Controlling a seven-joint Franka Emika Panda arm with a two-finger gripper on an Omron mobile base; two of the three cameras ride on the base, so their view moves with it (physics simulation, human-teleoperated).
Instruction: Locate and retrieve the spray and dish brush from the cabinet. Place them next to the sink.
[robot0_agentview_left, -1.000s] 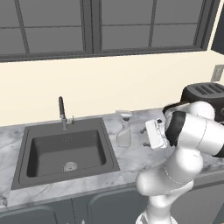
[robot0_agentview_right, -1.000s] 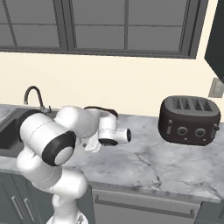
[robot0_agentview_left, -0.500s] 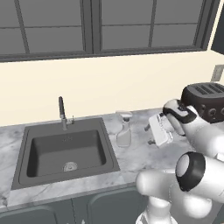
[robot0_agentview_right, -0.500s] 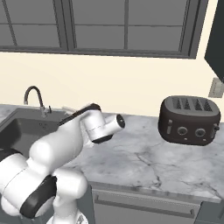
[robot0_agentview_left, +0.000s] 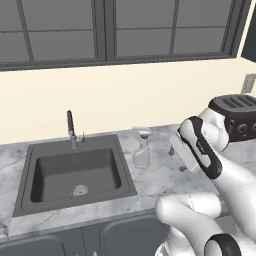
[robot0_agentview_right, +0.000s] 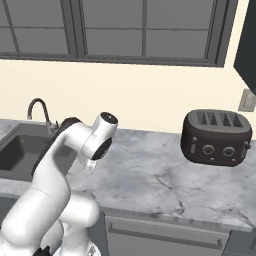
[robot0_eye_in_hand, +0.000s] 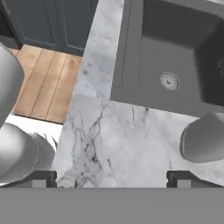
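From the left base view, the spray (robot0_agentview_left: 141, 148) stands upright on the marble just right of the sink (robot0_agentview_left: 75, 175), untouched by the robot; a second ago the arm was hunched low beside it with the hand near the bottle, and since then the arm has risen and swung right, so the gripper (robot0_agentview_left: 181, 152) now hangs apart from the spray, nearer the toaster (robot0_agentview_left: 236, 115). The jaws stand wide and hold nothing. That reads as the spray left standing where it was, with the arm pulling clear. From the right base view, the arm (robot0_agentview_right: 85, 145) has unfolded from a crouch into a tall arch, its hand hidden behind the wrist; the toaster (robot0_agentview_right: 216, 137) has not moved. From the hand view, the finger tips (robot0_eye_in_hand: 183, 178) sit far apart at the bottom over bare marble, with the sink (robot0_eye_in_hand: 175, 57) basin and drain above, and a grey rounded shape at the right edge is probably the spray's head (robot0_eye_in_hand: 203, 138), though it is too blurred to be sure. I see no dish brush here, so by my judgement that half of the task is still to fetch from the cabinet.
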